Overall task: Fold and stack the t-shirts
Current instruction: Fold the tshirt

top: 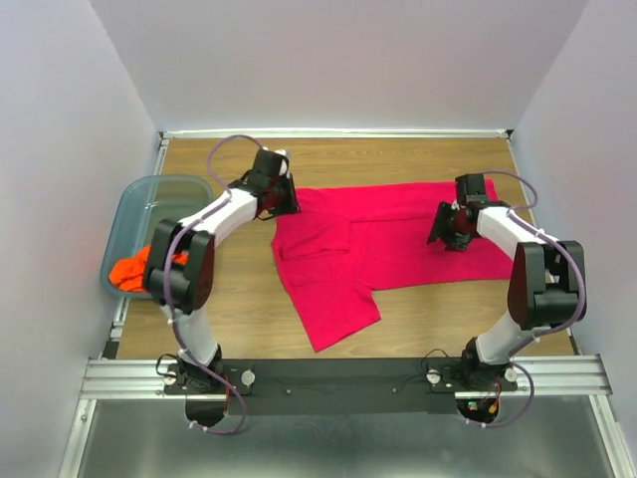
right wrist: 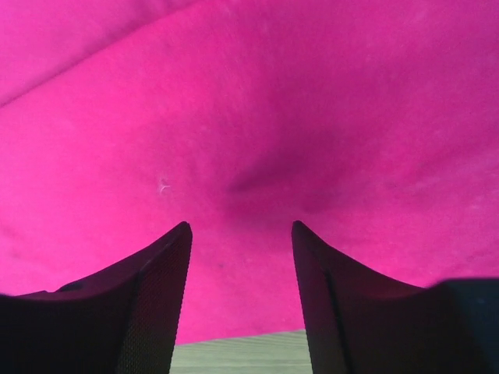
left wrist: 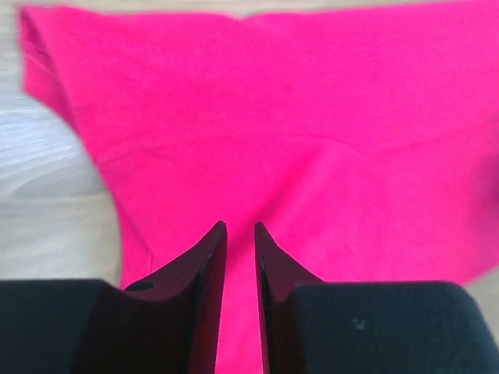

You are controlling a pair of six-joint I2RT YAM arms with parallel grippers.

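Lying spread across the middle of the wooden surface, the magenta-pink t-shirt runs long from left to right. One flap of it juts out from its near-left part toward the arm bases. Its left portion shows creased, overlapping layers, while its right portion lies flatter.

The left gripper sits over the shirt's far-left corner. Its jaws are drawn close, with only a narrow slit between them, and pink cloth shows through that slit. In the left wrist view a sleeve edge of the shirt curves away to the left of the fingers, with bare wood beyond it. That view is somewhat blurred.

The right gripper is over the right part of the same shirt, inside its edges. Its jaws stand wide apart and point down at the cloth. A dark dimple puckers the fabric just ahead of the gap between them. A thin strip of the wood shows at the bottom of the right wrist view, below the cloth.

The bright orange t-shirt is bunched in a heap, well to the left of the magenta shirt. It lies in the near end of a translucent blue-grey plastic bin that stands at the left edge of the wood. The left arm's elbow partly covers the heap in the overhead view.
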